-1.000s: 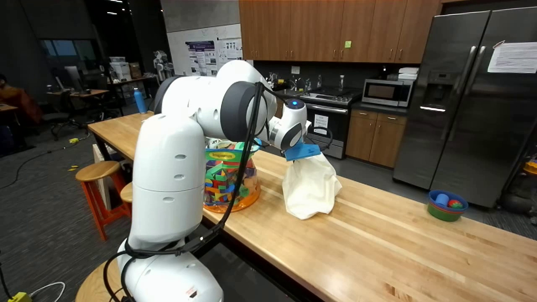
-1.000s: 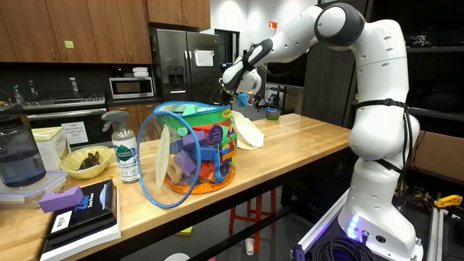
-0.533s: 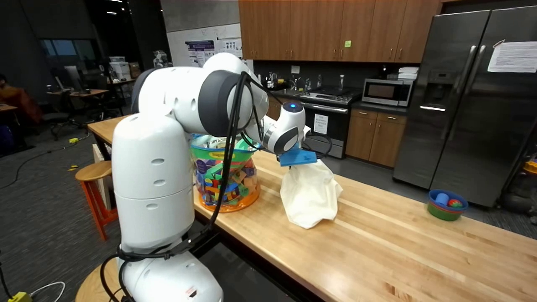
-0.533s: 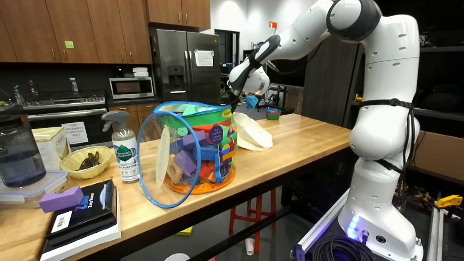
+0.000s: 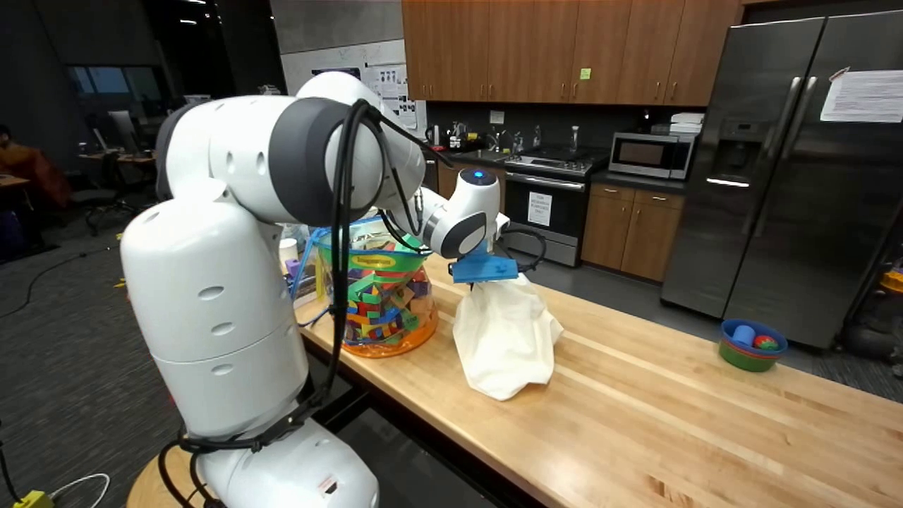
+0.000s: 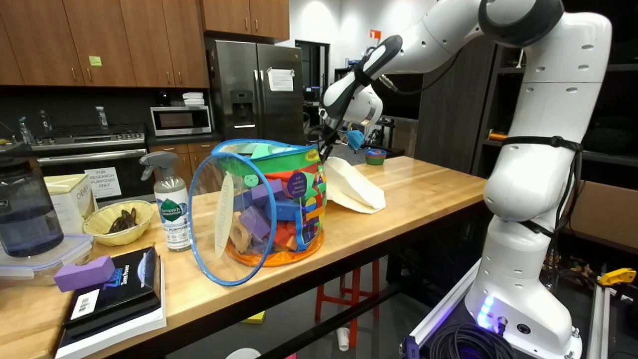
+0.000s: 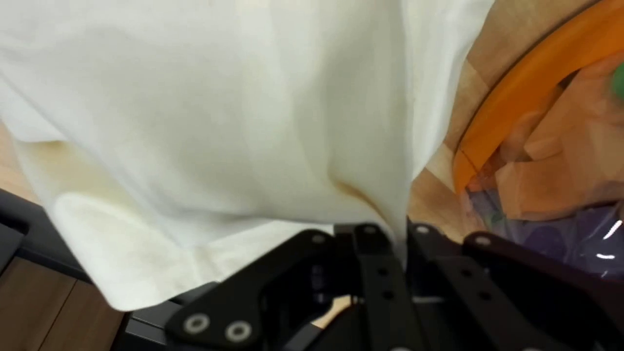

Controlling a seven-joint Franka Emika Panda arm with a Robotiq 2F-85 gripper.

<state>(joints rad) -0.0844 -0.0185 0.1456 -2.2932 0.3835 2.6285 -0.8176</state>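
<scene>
I have one cream cloth (image 7: 273, 122) clamped between my two fingers (image 7: 385, 292), pinched at a fold along its upper part. Because I grip it only there, the rest droops in loose folds to the bench (image 5: 670, 430), which seems to bear some of its weight; whether it is a bag or a flat sheet, I cannot tell. Just to its left, in an exterior view, one clear container (image 5: 402, 262) stands upright on a broad orange base (image 5: 402, 346), which I judge gives it good footing. Its one blue-rimmed lid (image 6: 224, 214) hangs aside, likely to leave the top accessible; the coloured blocks (image 6: 286, 209) inside overlap too much to count. Left of that lid, in an exterior view, stand one spray bottle (image 6: 172, 219) and one yellow basket (image 6: 117, 240) of dark pieces (image 6: 122, 223) I cannot number. Near left, one purple block (image 6: 84, 274) rests on one black box (image 6: 130, 299). Well apart from my cloth, at the far right in an exterior view, three bowls (image 5: 748, 363), blue, red and green, sit nested, presumably to save room, with one blue cup (image 5: 743, 334) and one red-and-green piece (image 5: 765, 343) in the top one.
</scene>
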